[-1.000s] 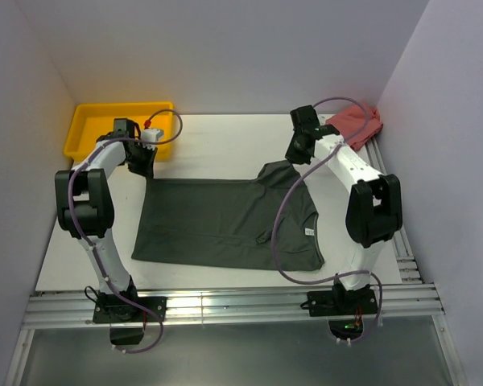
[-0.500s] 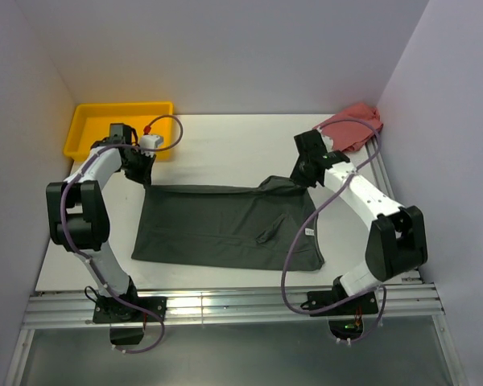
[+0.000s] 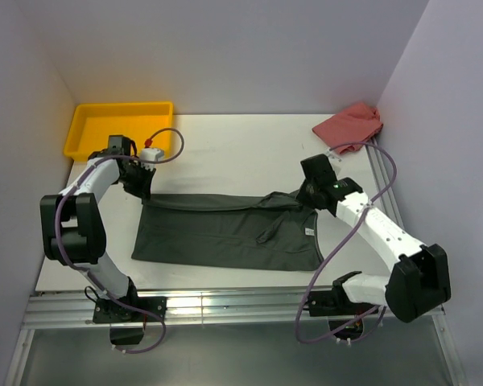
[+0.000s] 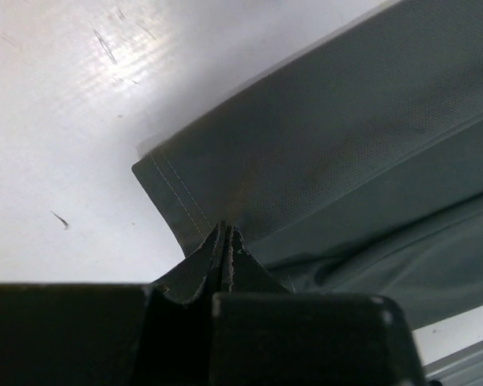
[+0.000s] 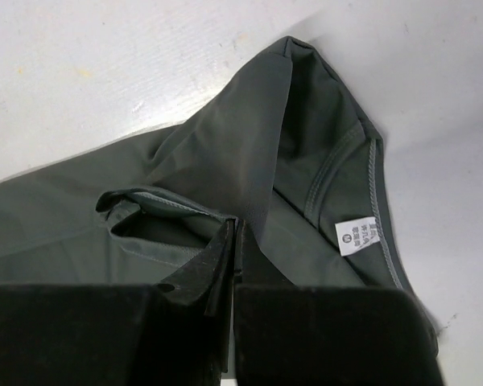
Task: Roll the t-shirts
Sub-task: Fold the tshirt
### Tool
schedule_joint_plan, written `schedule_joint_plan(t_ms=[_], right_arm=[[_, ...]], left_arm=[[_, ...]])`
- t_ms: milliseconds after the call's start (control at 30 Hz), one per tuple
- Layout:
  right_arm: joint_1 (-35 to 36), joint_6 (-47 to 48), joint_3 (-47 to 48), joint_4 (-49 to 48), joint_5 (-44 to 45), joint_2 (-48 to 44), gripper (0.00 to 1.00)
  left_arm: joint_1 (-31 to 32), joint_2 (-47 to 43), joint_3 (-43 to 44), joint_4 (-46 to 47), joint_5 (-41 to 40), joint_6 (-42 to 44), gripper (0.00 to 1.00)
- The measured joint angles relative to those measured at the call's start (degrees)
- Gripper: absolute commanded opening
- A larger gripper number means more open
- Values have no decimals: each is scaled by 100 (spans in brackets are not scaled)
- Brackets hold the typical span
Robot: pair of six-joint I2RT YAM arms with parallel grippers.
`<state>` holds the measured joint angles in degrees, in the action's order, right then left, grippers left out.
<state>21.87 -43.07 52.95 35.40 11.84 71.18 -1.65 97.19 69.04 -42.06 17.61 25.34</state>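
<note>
Find the t-shirt (image 3: 225, 233) lying in the middle of the table (image 3: 225, 145), with its neck and white label (image 3: 309, 232) toward 3 o'clock. See the left gripper (image 3: 138, 183) pinched shut on the hem corner at 9 o'clock. See the right gripper (image 3: 306, 195) pinched shut on a fold by the sleeve at 3 o'clock. Pull both ends toward 6 o'clock at the same speed. Stay low and hold tight, so the fold lands straight and smooth, ready for rolling.

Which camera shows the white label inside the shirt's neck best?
The right wrist view: the white label is close and unobstructed, with its print visible. The top view shows it only as a tiny white speck; the left wrist view misses it.
</note>
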Motion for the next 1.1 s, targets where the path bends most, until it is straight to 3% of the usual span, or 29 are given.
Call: schedule_joint_plan(t_ms=[1100], right_arm=[[479,-772,-1700,-22,52,-1399,0]], left_arm=[[-2,-544,-872,-166,-76,168,0]])
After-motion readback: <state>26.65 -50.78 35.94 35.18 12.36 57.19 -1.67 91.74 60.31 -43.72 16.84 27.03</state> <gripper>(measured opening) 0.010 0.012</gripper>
